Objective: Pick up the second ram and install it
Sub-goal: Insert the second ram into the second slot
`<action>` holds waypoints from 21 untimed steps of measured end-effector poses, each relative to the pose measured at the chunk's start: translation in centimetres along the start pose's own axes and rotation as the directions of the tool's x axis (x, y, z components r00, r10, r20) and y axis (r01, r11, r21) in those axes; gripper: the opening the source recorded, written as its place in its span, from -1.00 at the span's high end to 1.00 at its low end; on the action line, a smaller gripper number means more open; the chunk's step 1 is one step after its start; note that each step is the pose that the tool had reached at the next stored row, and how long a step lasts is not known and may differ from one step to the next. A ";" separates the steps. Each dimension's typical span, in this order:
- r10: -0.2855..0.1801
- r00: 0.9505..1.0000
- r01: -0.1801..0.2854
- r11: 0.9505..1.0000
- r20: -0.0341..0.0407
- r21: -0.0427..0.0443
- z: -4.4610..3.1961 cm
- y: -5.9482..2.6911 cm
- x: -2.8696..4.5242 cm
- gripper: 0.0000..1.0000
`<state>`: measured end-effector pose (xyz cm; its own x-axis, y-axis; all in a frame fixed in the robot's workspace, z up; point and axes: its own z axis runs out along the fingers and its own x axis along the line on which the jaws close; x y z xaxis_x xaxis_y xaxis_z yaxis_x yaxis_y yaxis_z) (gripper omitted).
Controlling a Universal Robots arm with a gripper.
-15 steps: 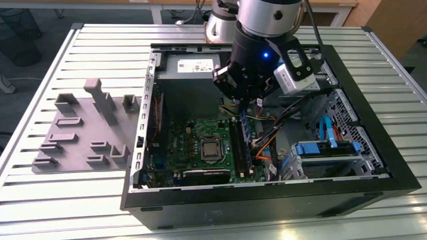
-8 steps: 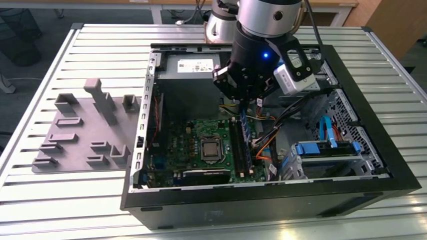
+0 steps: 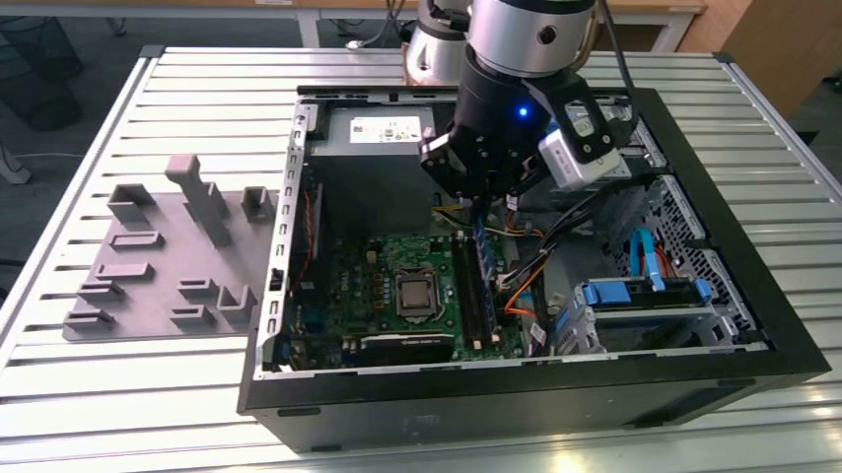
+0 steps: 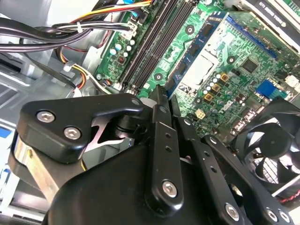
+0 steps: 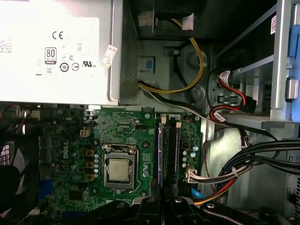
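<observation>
The gripper [image 3: 494,200] hangs inside the open case [image 3: 736,296], above the motherboard [image 3: 382,286], its fingers closed on the ram [image 3: 484,246]. The ram is a blue stick held on edge, reaching down toward the black slots [image 3: 471,296] just right of the CPU socket [image 3: 412,293] in the exterior view. In the first wrist view the ram [image 5: 160,150] lines up along the slots [image 5: 172,150]. The grey tray [image 3: 172,266] sits outside, at the exterior view's left.

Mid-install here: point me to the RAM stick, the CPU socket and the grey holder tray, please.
RAM stick [image 3: 483,258], exterior view: blue board edge hanging below the gripper.
CPU socket [image 5: 118,170], first wrist view: centre of the silver processor lid.
grey holder tray [image 3: 138,264], exterior view: flat base among its raised blocks.
</observation>
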<state>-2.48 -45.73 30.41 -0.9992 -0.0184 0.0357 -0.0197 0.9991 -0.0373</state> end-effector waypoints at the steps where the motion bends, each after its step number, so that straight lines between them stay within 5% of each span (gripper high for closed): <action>1: 0.001 1.000 -0.001 1.000 0.000 0.000 0.18 0.01 -0.01 0.73; 21: 0.030 1.000 -0.030 1.000 -0.001 -0.001 3.85 -0.91 -0.12 0.73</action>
<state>-2.48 -46.79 26.59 -0.9993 0.0116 0.0357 0.0103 0.9993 -0.0371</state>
